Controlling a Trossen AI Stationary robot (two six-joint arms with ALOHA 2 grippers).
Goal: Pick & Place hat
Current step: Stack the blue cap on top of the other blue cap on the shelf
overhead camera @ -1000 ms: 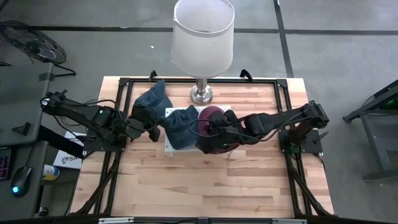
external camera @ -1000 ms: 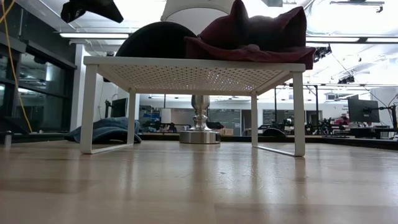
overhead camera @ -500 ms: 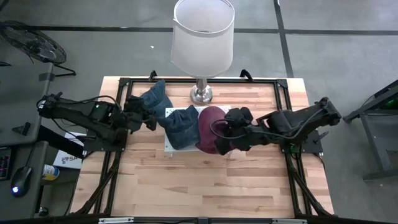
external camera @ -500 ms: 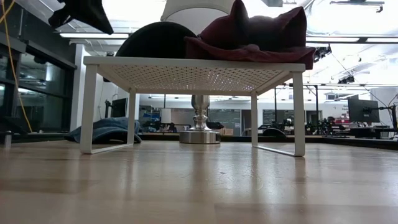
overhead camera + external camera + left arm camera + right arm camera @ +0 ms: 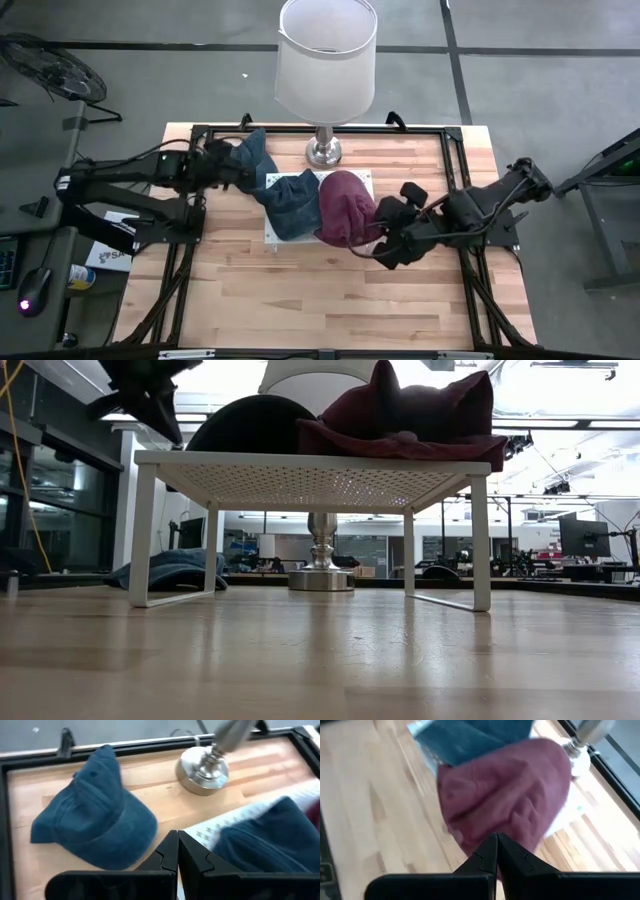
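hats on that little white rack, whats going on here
A two-arm robot is sorting hats. A maroon hat and a dark blue hat lie side by side on the white rack in front of the lamp. The right pincer is shut and empty beside the maroon hat, off the rack. The left pincer, also shut and empty, is above the second blue cap, which lies on the table next to the rack.

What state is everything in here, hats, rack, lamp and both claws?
Maroon hat: lying on the white rack.
Dark blue hat: on the rack beside it.
Blue cap: flat on the table.
Lamp: upright.
Left gripper: shut, empty.
Right gripper: shut, empty.
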